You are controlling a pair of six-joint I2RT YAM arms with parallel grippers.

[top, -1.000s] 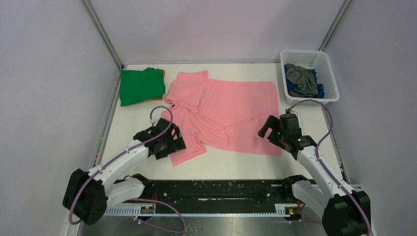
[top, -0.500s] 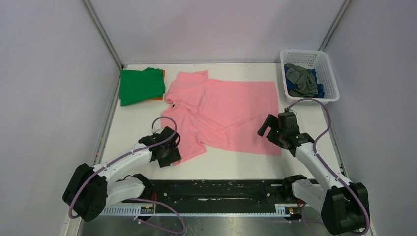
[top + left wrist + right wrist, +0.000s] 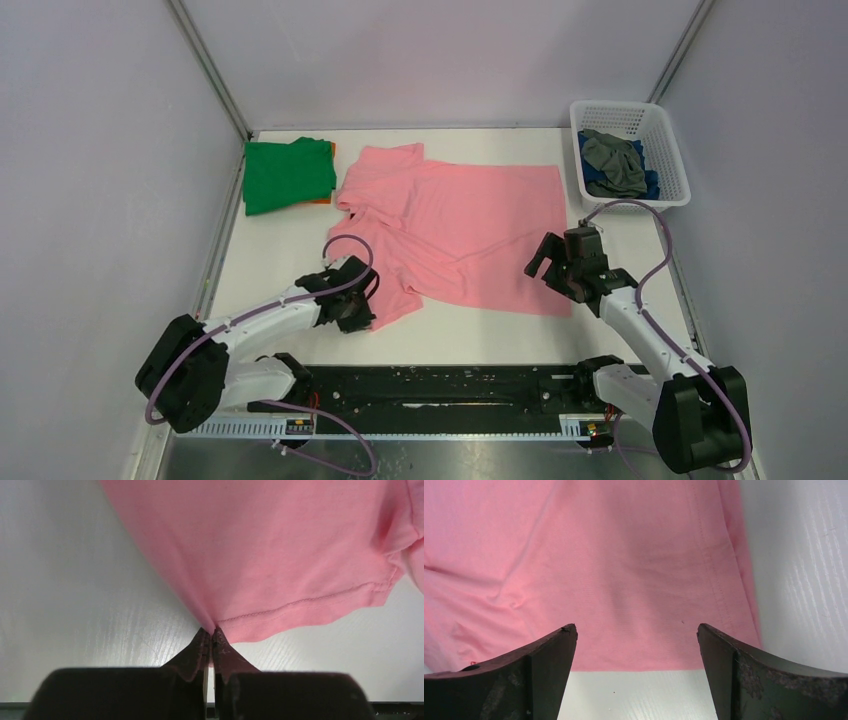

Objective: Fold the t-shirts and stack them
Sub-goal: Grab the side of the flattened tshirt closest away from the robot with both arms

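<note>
The pink t-shirt [image 3: 460,225] lies spread across the middle of the white table, collar to the left. Its near left sleeve hem is pinched by my left gripper [image 3: 360,314]. In the left wrist view the gripper's [image 3: 210,631] black tips meet on the corner of the pink cloth [image 3: 280,555], which fans out ahead of them. My right gripper [image 3: 546,264] hangs wide open just above the shirt's near right hem. The right wrist view shows the gripper [image 3: 636,628] with its fingers spread either side of the pink hem [image 3: 624,565], holding nothing.
A folded green t-shirt [image 3: 288,175] rests on an orange one [image 3: 321,201] at the back left. A white lattice basket [image 3: 672,150] at the back right holds a grey t-shirt [image 3: 612,160] and a blue one [image 3: 651,184]. Bare table [image 3: 470,335] runs along the near edge.
My left gripper has slid right to the sleeve corner and shut on it. The right gripper has barely shifted and stays open.
</note>
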